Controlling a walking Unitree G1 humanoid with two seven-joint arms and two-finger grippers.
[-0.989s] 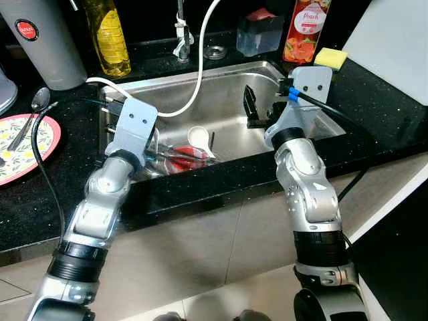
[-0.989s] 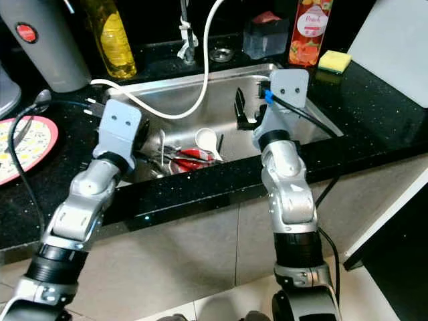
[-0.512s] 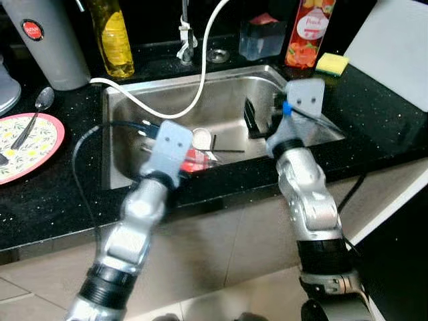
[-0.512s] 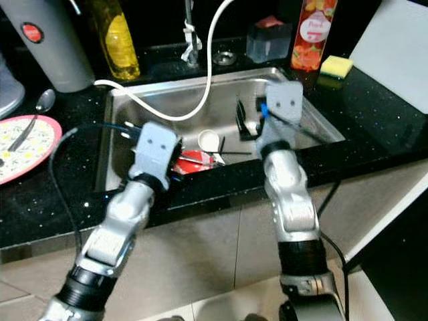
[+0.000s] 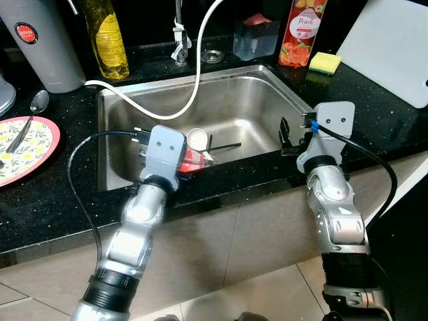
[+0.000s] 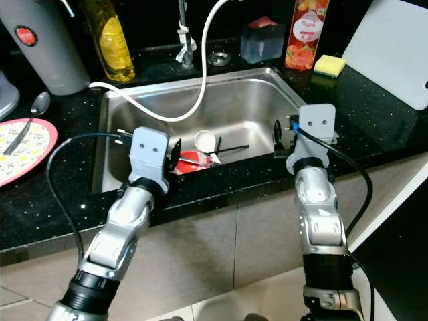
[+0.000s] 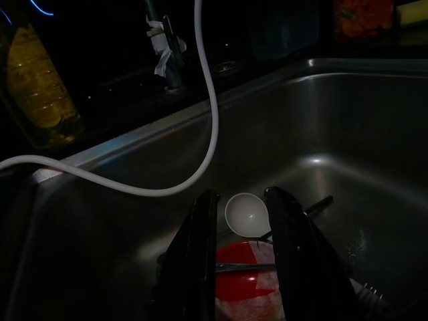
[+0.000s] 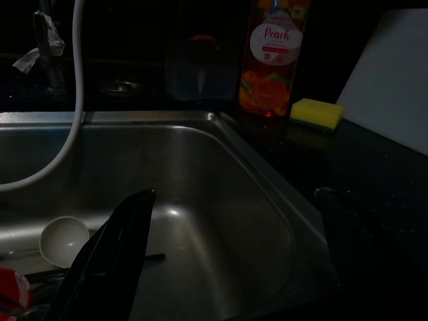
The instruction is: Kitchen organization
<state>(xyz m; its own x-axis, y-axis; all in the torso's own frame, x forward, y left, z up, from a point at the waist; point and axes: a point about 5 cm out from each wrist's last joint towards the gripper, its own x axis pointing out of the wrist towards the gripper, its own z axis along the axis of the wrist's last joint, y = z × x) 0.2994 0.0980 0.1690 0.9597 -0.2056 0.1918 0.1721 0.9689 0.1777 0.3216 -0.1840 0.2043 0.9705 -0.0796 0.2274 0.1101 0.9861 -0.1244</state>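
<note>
In the sink (image 5: 267,87), near its front wall, lie a white ladle (image 5: 196,138), a red dish (image 5: 190,160) and a dark utensil (image 5: 224,146), heaped together. The left gripper (image 7: 242,267) hangs just above the red dish, its 2 fingers (image 7: 197,267) narrowly parted and holding nothing. The right gripper (image 8: 227,261) sits at the sink's front right corner, fingers spread wide and empty. The step in hand looks like fetching dishes out of the sink. Next, the left gripper likely must dip lower and close on 1 piece, keeping clear of the white hose (image 5: 194,80).
</note>
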